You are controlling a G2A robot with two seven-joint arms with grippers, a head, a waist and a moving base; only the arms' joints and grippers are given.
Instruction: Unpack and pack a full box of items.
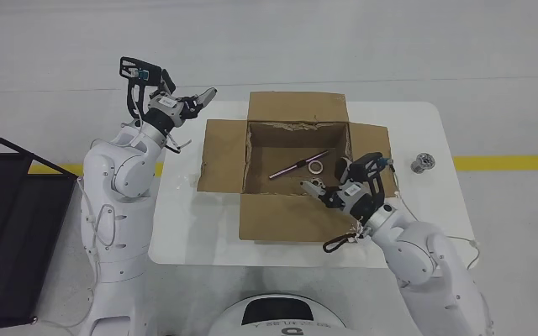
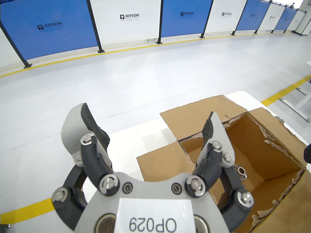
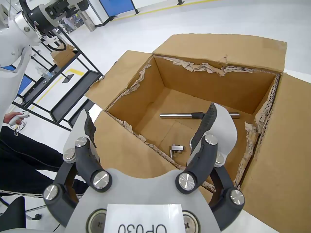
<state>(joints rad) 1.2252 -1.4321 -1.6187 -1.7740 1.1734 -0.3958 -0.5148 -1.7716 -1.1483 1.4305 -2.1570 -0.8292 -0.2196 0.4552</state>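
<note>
Cardboard box [image 1: 286, 214] stood open on the white desk [image 1: 193, 227], a steel rod [image 1: 298, 165] inside. Left hand [image 2: 149, 112] and right hand [image 3: 150, 110] were spread, empty.

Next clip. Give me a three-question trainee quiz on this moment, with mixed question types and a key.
1. Multiple choice: what lies inside the cardboard box? A) a metal rod and a small metal fitting; B) a bottle and a cup; C) a folded cloth.
2. True or false: the right tool is shut on the rod.
3. Fill in: the metal spool sits on the table outside the box, on the robot's ____ side.
Key: 1 A; 2 false, its jaws stand open and hold nothing; 3 right.
</note>
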